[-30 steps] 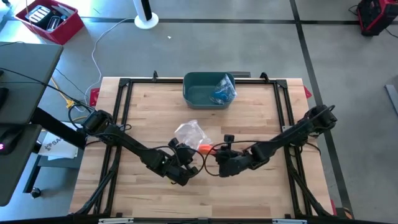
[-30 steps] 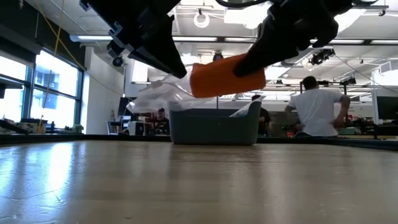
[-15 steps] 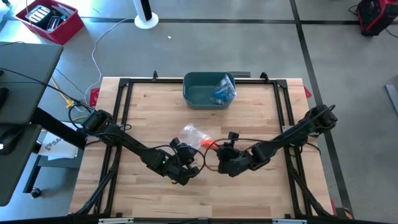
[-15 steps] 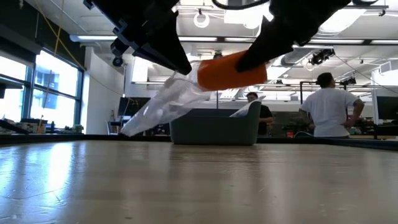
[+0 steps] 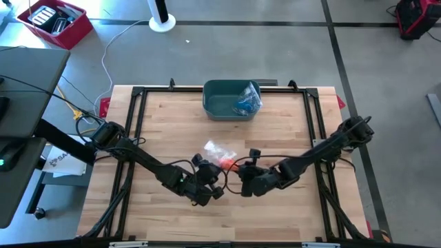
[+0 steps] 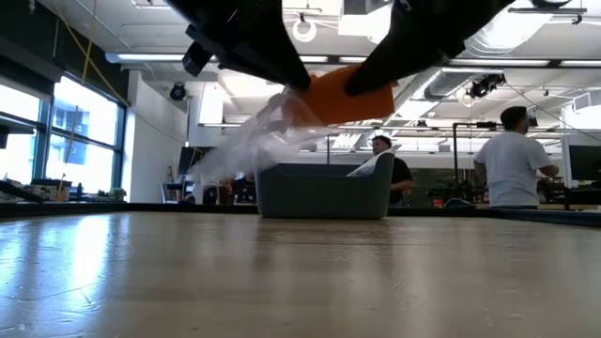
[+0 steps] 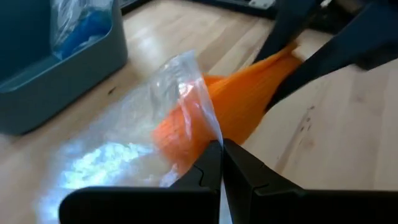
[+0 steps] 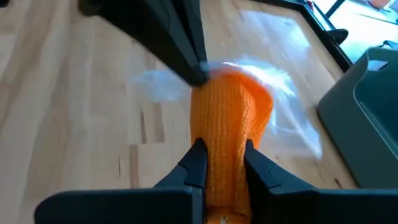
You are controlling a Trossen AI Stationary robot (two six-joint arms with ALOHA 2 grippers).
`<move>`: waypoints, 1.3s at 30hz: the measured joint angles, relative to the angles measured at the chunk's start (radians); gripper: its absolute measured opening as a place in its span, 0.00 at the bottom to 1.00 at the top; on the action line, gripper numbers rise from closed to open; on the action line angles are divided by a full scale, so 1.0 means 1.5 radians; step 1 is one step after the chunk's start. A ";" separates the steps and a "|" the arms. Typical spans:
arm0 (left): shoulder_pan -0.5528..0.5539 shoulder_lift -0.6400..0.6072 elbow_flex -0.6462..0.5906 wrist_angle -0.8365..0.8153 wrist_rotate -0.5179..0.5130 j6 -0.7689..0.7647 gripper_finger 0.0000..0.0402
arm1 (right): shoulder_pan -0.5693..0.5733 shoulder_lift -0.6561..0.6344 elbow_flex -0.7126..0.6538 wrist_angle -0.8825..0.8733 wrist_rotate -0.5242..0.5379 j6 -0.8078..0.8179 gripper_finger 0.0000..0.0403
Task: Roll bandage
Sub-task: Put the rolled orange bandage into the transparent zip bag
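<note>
The wooden table [image 5: 275,124] fills the middle of the high view, its near edge cut off by the picture's lower border. At its far edge sits a green bin [image 5: 227,102] holding something blue in clear plastic that is too small to make out. From either side the two dark arms reach to the table's middle and cover most of what they hold in the high view. The left gripper [image 7: 221,163] has its fingers pressed together on the edge of a clear plastic wrapper [image 7: 134,146], which trails off crumpled and blurred. The right gripper [image 8: 222,163] is clamped on the orange bandage roll [image 8: 229,121], held above the tabletop between the two grippers. The roll has a ribbed, woven surface; its far end sits inside the wrapper's mouth. In the low view, people stand in the room behind.
</note>
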 joint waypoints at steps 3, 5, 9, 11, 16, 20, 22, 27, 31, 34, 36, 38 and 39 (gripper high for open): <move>0.003 0.000 0.000 0.031 0.000 0.030 0.00 | -0.008 0.002 0.000 0.013 0.001 0.007 0.09; 0.004 0.000 0.000 0.053 0.002 0.058 0.00 | -0.018 0.002 0.000 0.004 0.001 0.050 0.09; 0.004 0.000 0.000 0.080 0.029 0.092 0.00 | -0.041 0.003 0.000 -0.011 0.014 0.128 0.09; 0.005 0.000 0.000 0.077 0.031 0.092 0.00 | -0.048 0.003 0.000 0.005 0.018 0.132 0.10; 0.008 0.000 0.000 0.059 0.031 0.087 0.00 | -0.055 0.003 0.000 0.036 0.015 0.107 0.27; 0.008 0.000 0.000 0.049 0.031 0.066 0.00 | -0.056 0.003 0.000 0.044 -0.005 0.098 0.40; 0.008 0.000 0.000 0.039 0.031 0.044 0.00 | -0.056 0.003 0.000 0.058 -0.043 0.074 0.44; 0.007 -0.009 0.001 -0.026 0.018 -0.022 0.00 | -0.042 -0.024 0.000 0.071 -0.104 0.040 0.49; 0.008 -0.020 0.001 -0.088 0.011 -0.077 0.00 | -0.011 -0.062 0.000 0.069 -0.103 -0.012 0.49; 0.005 -0.027 0.001 -0.092 0.011 -0.084 0.00 | 0.015 -0.081 0.000 0.070 -0.127 -0.058 0.49; 0.003 -0.030 0.001 -0.080 0.010 -0.077 0.00 | 0.029 -0.084 0.000 0.079 -0.137 -0.081 0.49; 0.000 -0.034 0.001 -0.074 0.006 -0.058 0.00 | 0.039 -0.083 0.000 0.087 -0.174 -0.115 0.48; -0.001 -0.035 0.001 -0.071 0.006 -0.052 0.00 | 0.041 -0.081 0.000 0.091 -0.206 -0.133 0.47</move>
